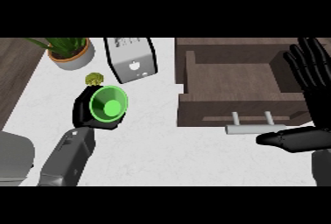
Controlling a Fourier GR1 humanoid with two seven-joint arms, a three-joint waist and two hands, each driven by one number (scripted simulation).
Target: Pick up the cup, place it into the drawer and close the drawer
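Note:
A green cup (108, 105) shows its open mouth toward me at the left of the white counter. My left hand (89, 114) is curled round it, mostly hidden behind it. The brown wooden drawer (242, 105) stands pulled open at the right, its inside bare, with a silver handle (255, 127) on its front. My right hand (311, 83) rests open at the right edge, fingers up over the drawer's right side, its thumb (287, 139) lying just below the handle's right end.
A potted plant (70, 52) stands at the back left. A grey box with an apple logo (132, 59) lies tilted behind the cup. A small yellow-green object (94, 78) sits just behind the cup. Dark wood borders the counter at the left.

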